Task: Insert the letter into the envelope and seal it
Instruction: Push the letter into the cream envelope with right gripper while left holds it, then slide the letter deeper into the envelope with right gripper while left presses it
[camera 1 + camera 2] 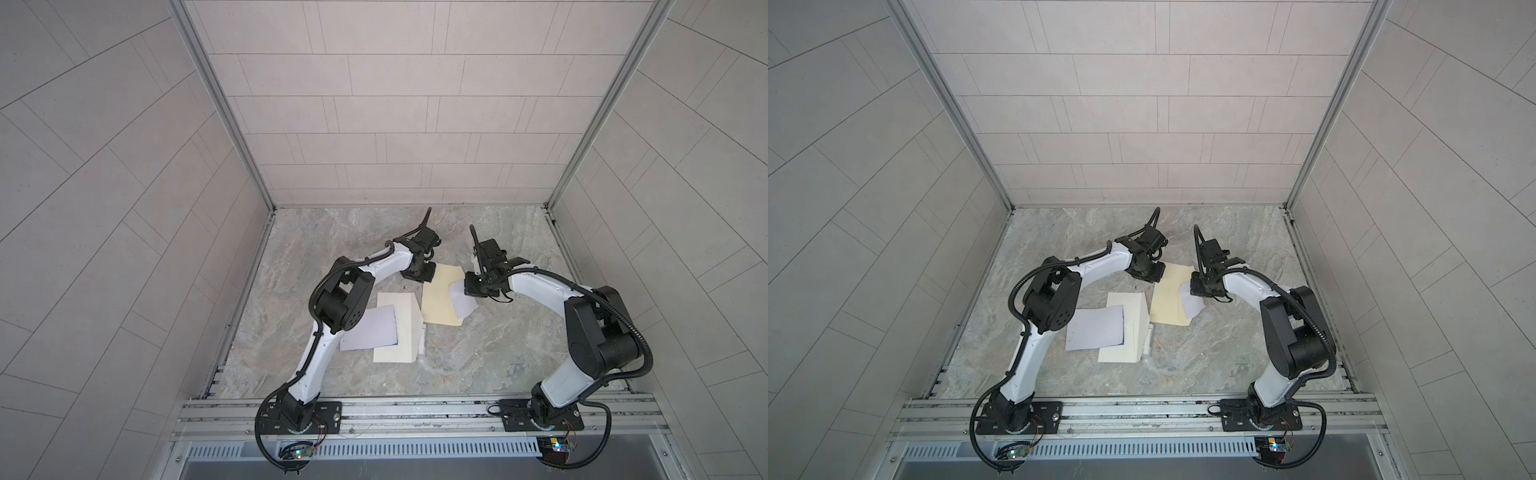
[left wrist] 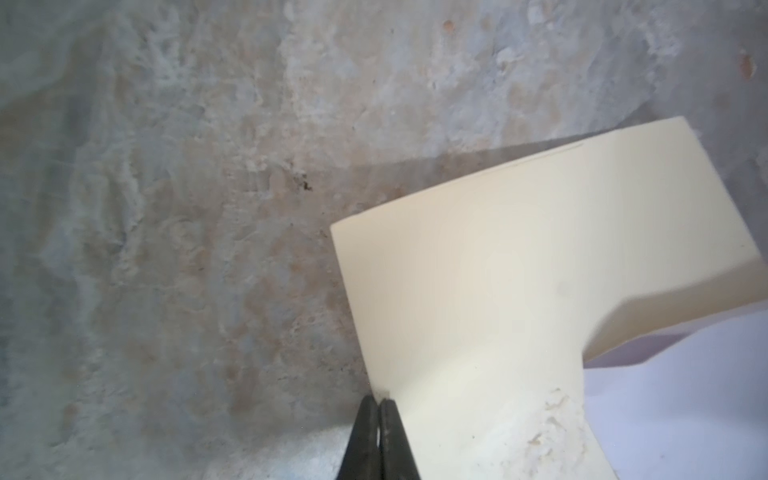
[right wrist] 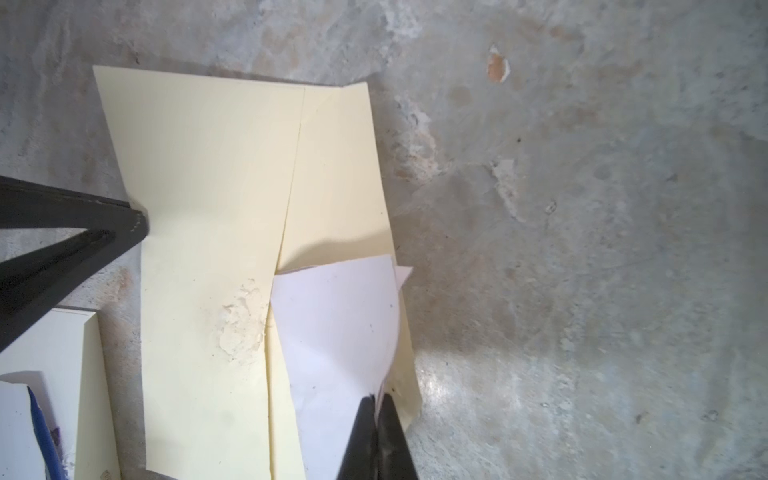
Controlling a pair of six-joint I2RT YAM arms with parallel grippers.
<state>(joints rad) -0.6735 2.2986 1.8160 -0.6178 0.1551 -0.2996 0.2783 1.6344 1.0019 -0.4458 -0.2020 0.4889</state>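
Two Closed Grippers, One Half-Filled Envelope

Two envelopes lie on the marbled table (image 1: 498, 345). In a top view, the paler spare envelope (image 1: 409, 320) lies left of centre, with a loose white sheet (image 1: 368, 328) overlapping its left part. Next comes the left gripper (image 2: 378, 404), its jaws pressed together on the far left edge of the yellow envelope (image 1: 436, 309). The top layer there arches up off the table. This envelope sits mid-table between the two grippers. Its long axis runs roughly from far to near, and its open mouth faces right. A rough, whitish scuffed patch (image 3: 243, 328) marks its top layer near the mouth. The letter (image 3: 340, 332), plain white, is only partly in. Its left portion is tucked under the raised layer, while the rest sticks out rightwards over the envelope's lower layer. The right gripper (image 3: 377, 400) is clamped tight on the letter's outer corner, just above the envelope's right edge.
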